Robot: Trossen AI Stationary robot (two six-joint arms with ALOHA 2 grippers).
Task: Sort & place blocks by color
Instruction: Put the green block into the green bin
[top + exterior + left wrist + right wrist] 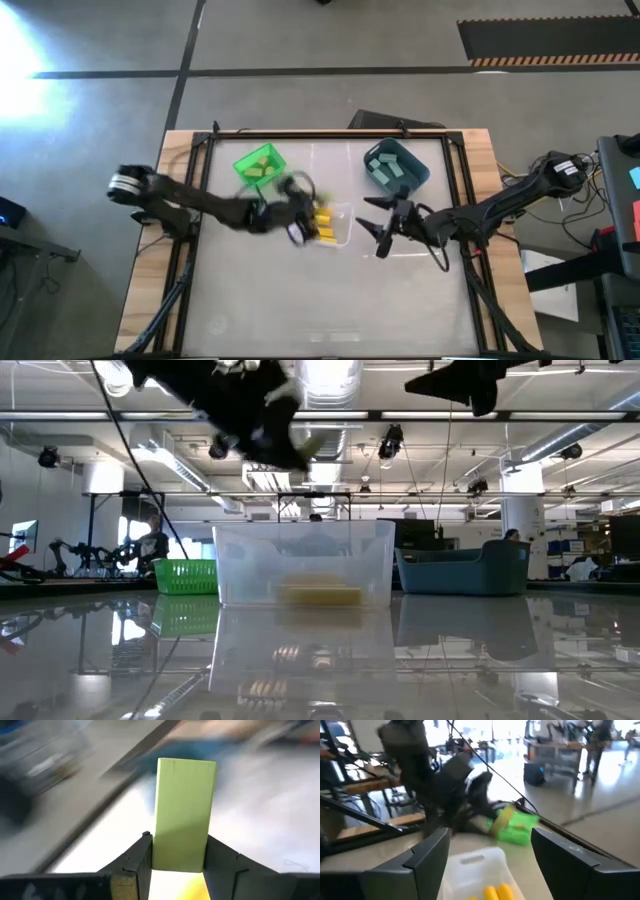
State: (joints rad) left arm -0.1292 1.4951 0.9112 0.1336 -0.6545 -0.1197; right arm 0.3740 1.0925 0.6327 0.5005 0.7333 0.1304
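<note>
A: Your left wrist view gives what the high view blurs: left gripper [177, 862] clamped on a light green block [184, 812], long axis pointing straight out from the fingers.

B: Block's just above the clear bin [335, 225]. Your right gripper [378, 222] hangs beside that bin, jaws spread, empty.

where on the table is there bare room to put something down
The whole near half of the table, in front of the clear bin, is bare. The far strip is crowded: green bin, blue bin, the left pincer holding a green block, and the open right pincer.
</note>
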